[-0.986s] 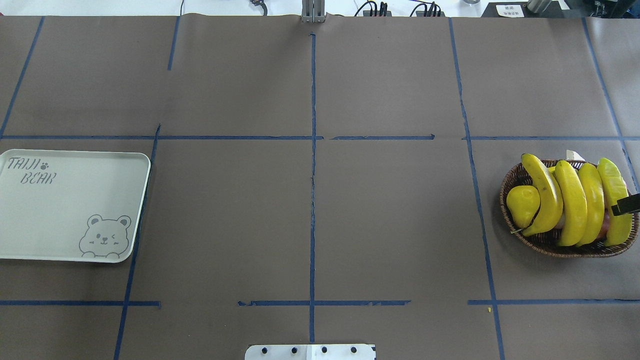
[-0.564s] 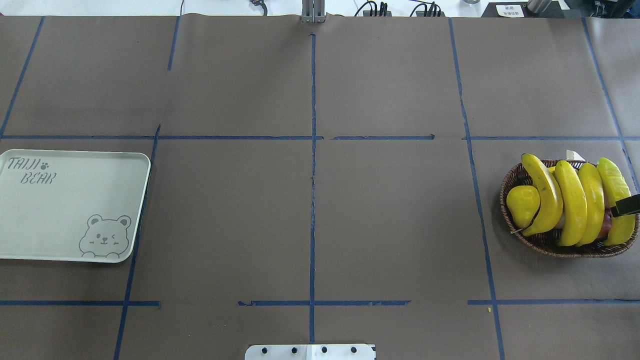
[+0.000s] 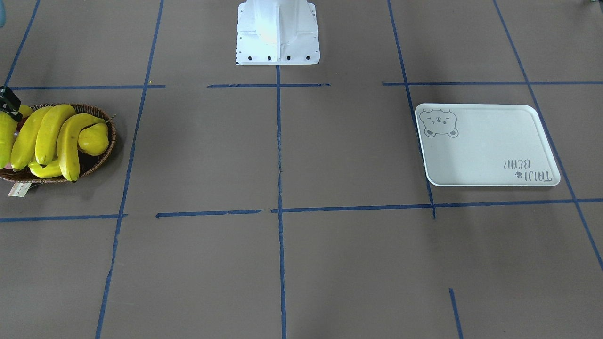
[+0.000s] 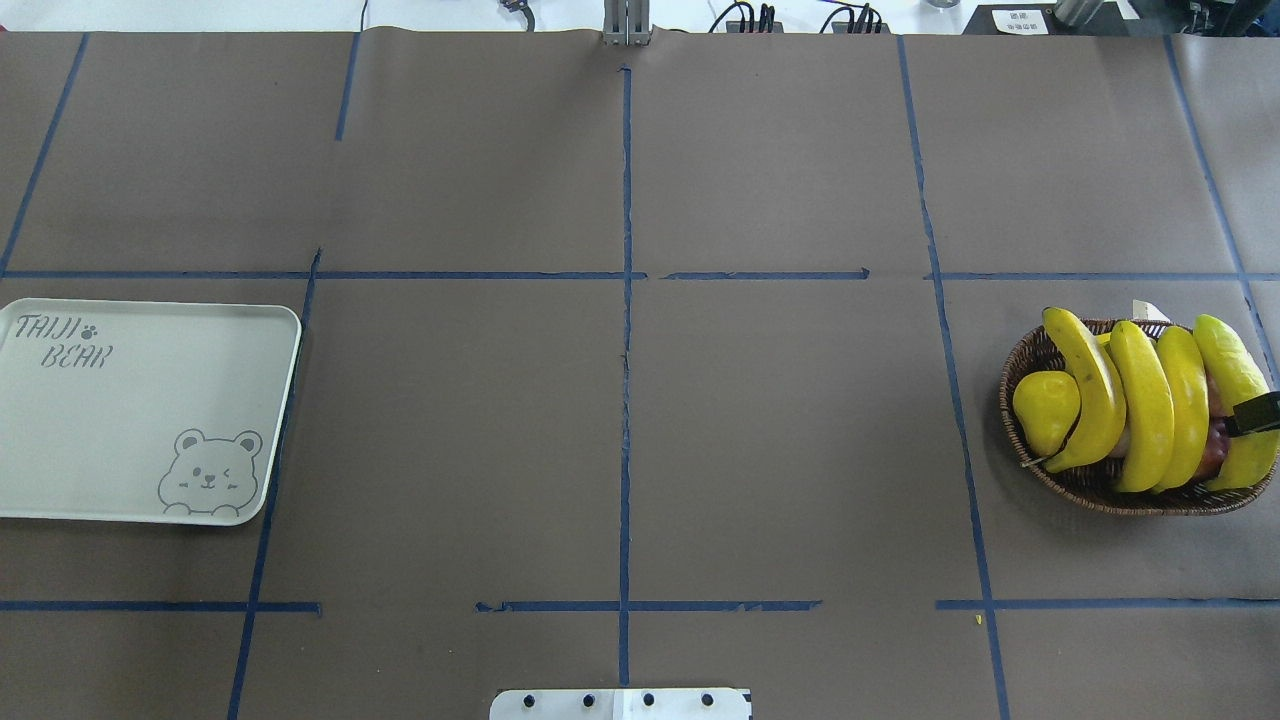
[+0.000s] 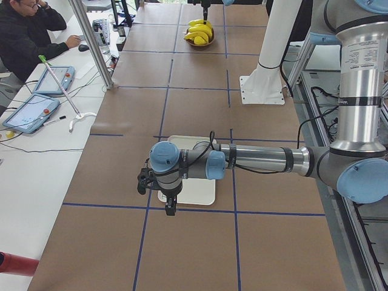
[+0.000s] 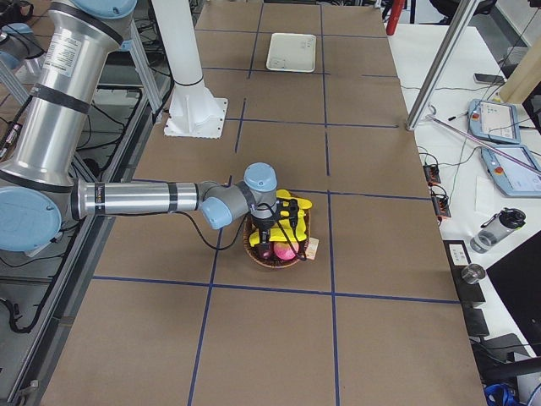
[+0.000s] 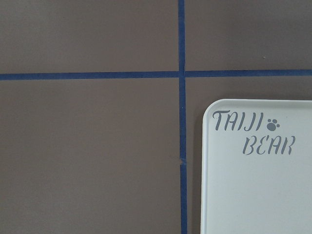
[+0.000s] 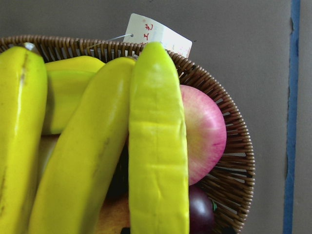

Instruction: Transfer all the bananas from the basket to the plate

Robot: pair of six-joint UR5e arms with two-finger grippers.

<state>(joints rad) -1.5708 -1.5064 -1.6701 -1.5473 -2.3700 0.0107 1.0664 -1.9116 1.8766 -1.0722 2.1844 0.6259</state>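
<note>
Four bananas lie side by side in the wicker basket (image 4: 1010, 380) at the table's right. The rightmost banana (image 4: 1228, 375) fills the middle of the right wrist view (image 8: 156, 146). My right gripper (image 4: 1258, 413) hangs low over it, with only a black tip showing at the overhead view's edge and in the front view (image 3: 9, 99). Its jaws look apart, one on each side of that banana. The white plate (image 4: 140, 410) lies empty at the far left. My left gripper (image 5: 171, 211) hovers by the plate's corner (image 7: 263, 195); I cannot tell whether it is open.
A yellow pear (image 4: 1045, 410) sits at the basket's left end. A pink apple (image 8: 204, 131) and a dark fruit (image 8: 200, 214) lie under the bananas. A paper tag (image 8: 158, 34) hangs at the basket's far rim. Blue tape lines cross the brown table.
The rightmost banana's near end has shifted slightly to the right, and the right gripper's tip has sunk a little on it. The plate and the other fruit have not moved.
</note>
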